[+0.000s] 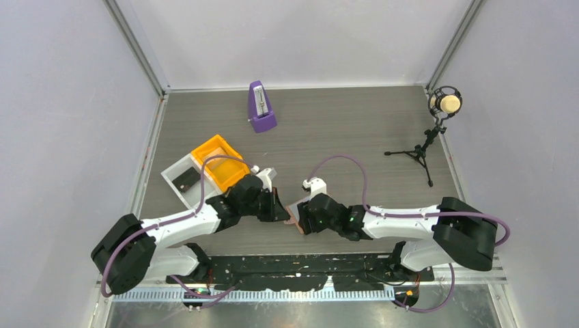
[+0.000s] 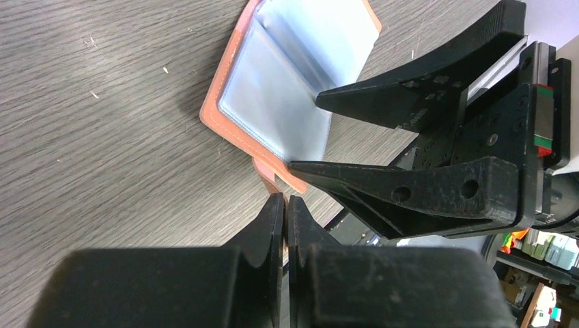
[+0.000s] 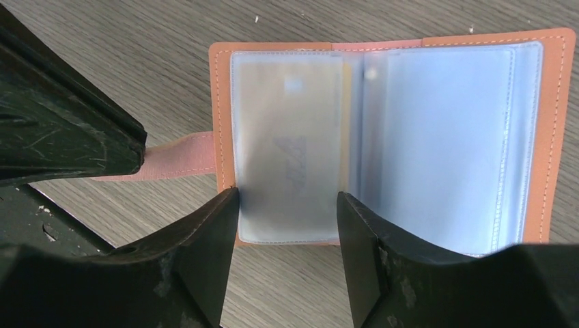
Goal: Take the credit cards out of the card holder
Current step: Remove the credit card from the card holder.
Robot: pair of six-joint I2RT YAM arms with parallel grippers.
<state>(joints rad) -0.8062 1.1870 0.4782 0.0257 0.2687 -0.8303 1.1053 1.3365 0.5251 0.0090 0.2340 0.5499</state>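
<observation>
Left gripper [image 2: 285,201] pinches the tab [image 3: 177,164] of the spread card holder [image 3: 554,137], whose long axis runs across the right wrist view. Right gripper [image 3: 287,205] is agape; credit card [image 3: 290,164] blurred under its sleeve.

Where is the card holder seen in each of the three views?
Top external: card holder, a salmon sliver at low centre, beside the right gripper.
Left wrist: card holder lies open, upper centre.
Right wrist: card holder lies open, centre to right.
Shared landmark: right gripper, at the holder's edge everywhere.
</observation>
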